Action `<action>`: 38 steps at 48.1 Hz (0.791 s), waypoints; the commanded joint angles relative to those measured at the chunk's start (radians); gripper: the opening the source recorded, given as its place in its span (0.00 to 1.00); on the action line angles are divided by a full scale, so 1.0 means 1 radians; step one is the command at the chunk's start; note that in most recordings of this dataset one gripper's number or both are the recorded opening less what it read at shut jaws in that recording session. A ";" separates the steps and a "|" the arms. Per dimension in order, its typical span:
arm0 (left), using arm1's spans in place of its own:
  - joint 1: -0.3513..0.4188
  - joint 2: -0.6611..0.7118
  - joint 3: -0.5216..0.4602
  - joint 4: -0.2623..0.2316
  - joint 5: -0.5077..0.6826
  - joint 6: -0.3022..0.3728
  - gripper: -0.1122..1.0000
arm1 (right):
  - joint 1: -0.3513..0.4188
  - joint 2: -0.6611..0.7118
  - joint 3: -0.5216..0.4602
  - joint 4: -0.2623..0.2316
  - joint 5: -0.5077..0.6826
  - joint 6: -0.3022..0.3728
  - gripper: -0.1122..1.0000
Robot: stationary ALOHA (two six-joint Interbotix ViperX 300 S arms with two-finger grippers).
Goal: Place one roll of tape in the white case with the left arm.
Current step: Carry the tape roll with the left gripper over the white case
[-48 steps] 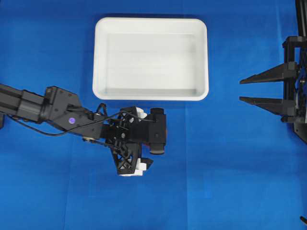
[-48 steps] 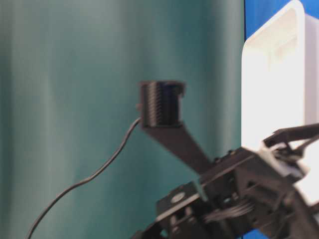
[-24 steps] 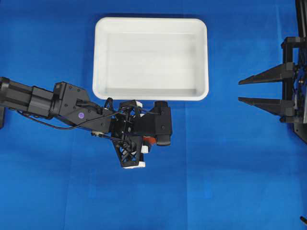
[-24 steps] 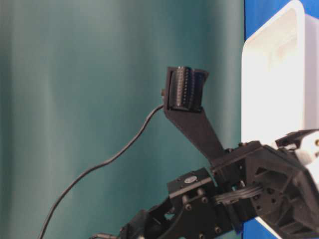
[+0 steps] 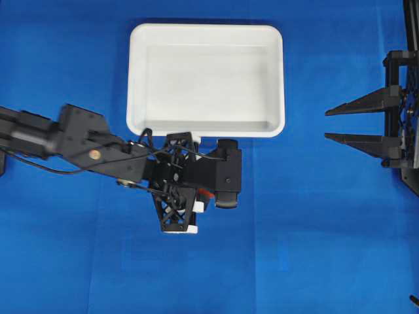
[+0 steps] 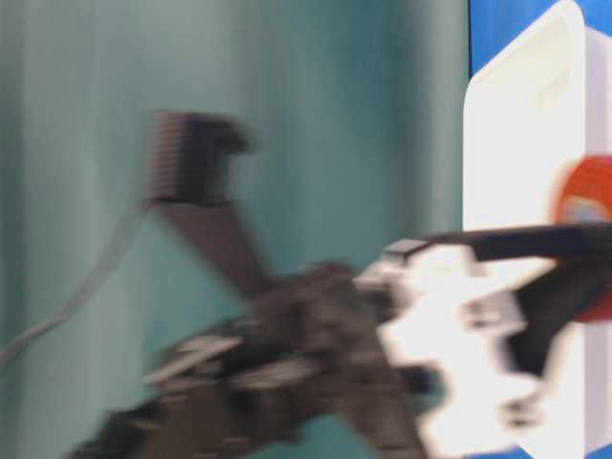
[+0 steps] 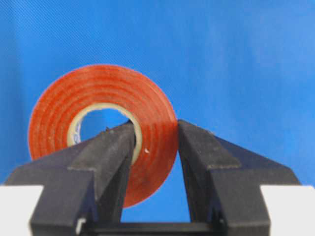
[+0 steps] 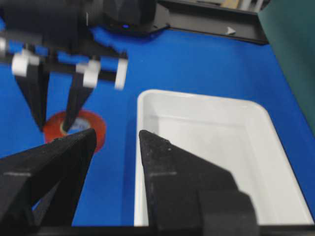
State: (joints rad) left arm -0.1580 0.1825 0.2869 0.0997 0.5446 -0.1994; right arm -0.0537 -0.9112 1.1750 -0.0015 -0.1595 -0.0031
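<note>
No word, number or brand can be read in any view. The roll of tape (image 7: pixel 101 132) carries faint dark marks on its pale inner core, left of the centre hole, too small and blurred to make out.

roll of tape (image 7: pixel 101 129) beside (outside) white case (image 5: pixel 136 78)

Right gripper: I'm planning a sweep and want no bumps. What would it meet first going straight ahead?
Probably nothing soon: the right gripper points across bare blue table, passing above the white case. Depth stays uncertain.
</note>
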 commanded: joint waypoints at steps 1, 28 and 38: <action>0.028 -0.063 -0.035 0.035 0.020 0.006 0.32 | -0.003 0.006 -0.017 0.000 -0.003 0.003 0.00; 0.385 0.034 0.069 0.038 -0.206 0.137 0.32 | -0.003 0.023 -0.014 0.000 0.003 0.006 0.00; 0.408 0.097 0.064 0.035 -0.215 0.135 0.32 | -0.003 0.025 -0.014 0.000 0.006 0.005 0.00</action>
State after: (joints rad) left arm 0.2500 0.2899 0.3697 0.1365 0.3405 -0.0644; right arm -0.0537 -0.8928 1.1750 -0.0015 -0.1488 0.0000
